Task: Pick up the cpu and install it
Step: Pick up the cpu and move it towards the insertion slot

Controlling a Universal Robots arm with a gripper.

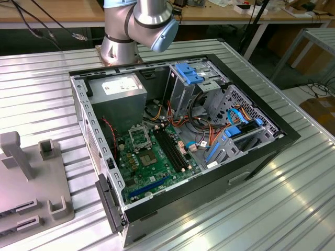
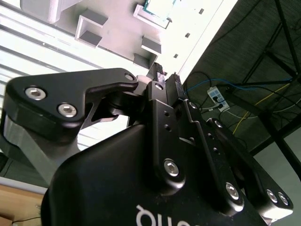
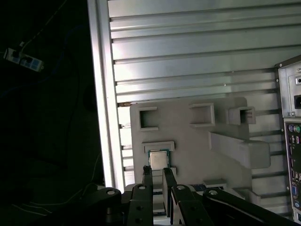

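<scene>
The cpu (image 3: 157, 159) is a small pale silver square lying flat in a pocket of the grey fixture plate (image 3: 188, 141), on the ribbed metal table. In the first wrist view my gripper (image 3: 157, 172) hovers above the cpu with its two black fingers almost together and nothing between them. The second wrist view shows the same narrow slit at the gripper (image 2: 165, 75), with the cpu (image 2: 161, 8) far beyond the tips. In the exterior view the open computer case (image 1: 261, 151) lies on the table, and the board's metal-framed socket (image 1: 140, 137) stands empty.
The grey fixture plate (image 1: 31, 178) has raised posts and slots at the exterior view's left. The arm's base (image 1: 120, 36) stands behind the case. Inside are a power supply (image 1: 123, 89), drive cages (image 1: 204, 78) and cables (image 1: 209, 136). The table edge (image 3: 101, 94) runs beside the plate.
</scene>
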